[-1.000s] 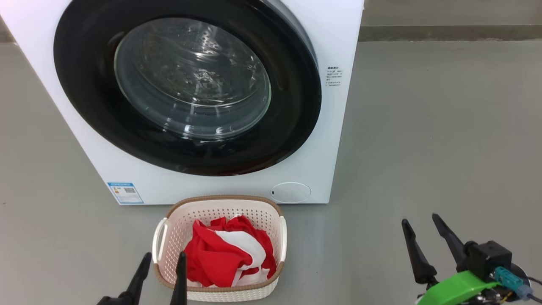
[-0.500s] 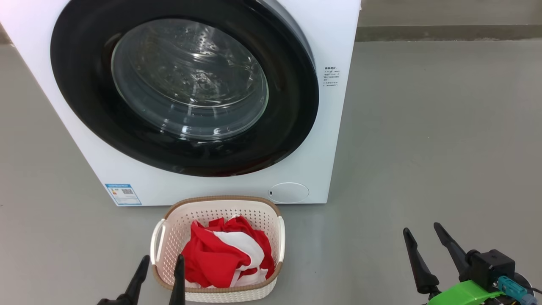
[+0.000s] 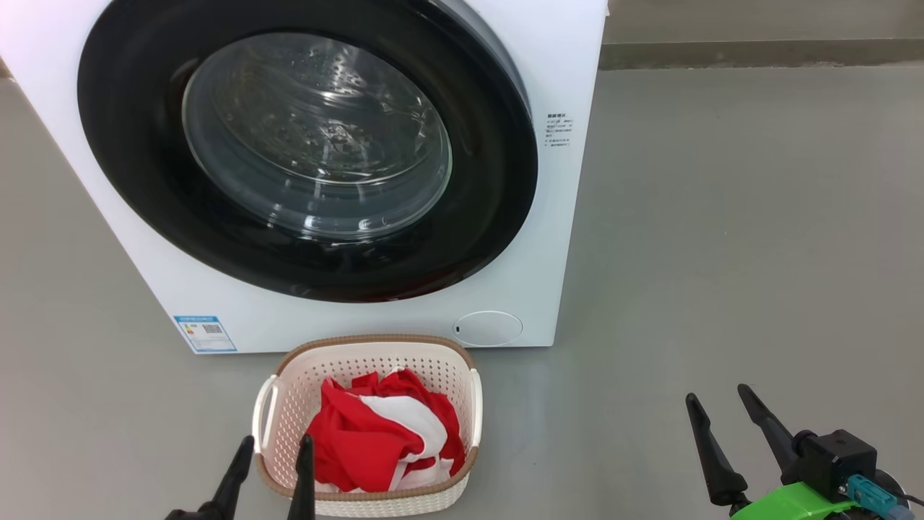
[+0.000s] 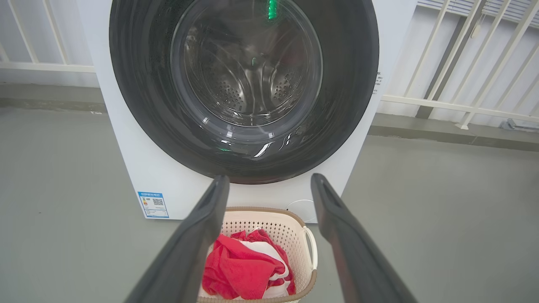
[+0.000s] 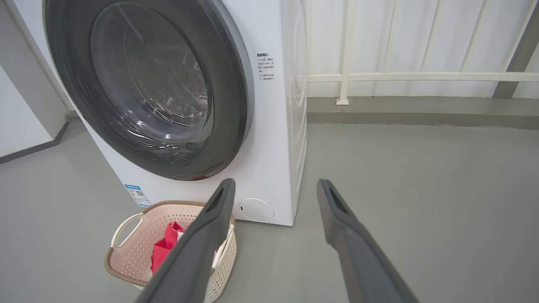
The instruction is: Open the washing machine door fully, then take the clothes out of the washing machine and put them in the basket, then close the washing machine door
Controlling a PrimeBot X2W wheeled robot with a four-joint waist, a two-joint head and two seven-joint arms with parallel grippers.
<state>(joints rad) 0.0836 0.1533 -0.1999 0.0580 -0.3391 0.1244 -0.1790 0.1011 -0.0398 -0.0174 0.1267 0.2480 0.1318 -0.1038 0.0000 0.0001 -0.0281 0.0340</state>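
The white washing machine (image 3: 570,217) stands ahead with its black-rimmed round door (image 3: 498,180) shut flat against the front; through the glass I see a bare steel drum. The red and white clothes (image 3: 382,433) lie in the cream basket (image 3: 375,345) on the floor in front of it. My left gripper (image 3: 276,451) hangs open at the basket's near-left corner, holding nothing. My right gripper (image 3: 718,401) stands open over bare floor to the right. The door (image 4: 349,84), basket (image 4: 294,223) and clothes (image 4: 244,269) also appear in the left wrist view, and the basket (image 5: 134,252) in the right wrist view.
Grey floor (image 3: 722,253) stretches to the right of the machine. A white railing (image 5: 400,77) and a low kerb (image 3: 758,52) run behind it. A blue label (image 3: 204,332) and a round white flap (image 3: 487,328) sit low on the machine's front.
The head camera has shifted slightly, so the whole scene sits a little further left. The right gripper has sunk a little lower in view. Both grippers stay open.
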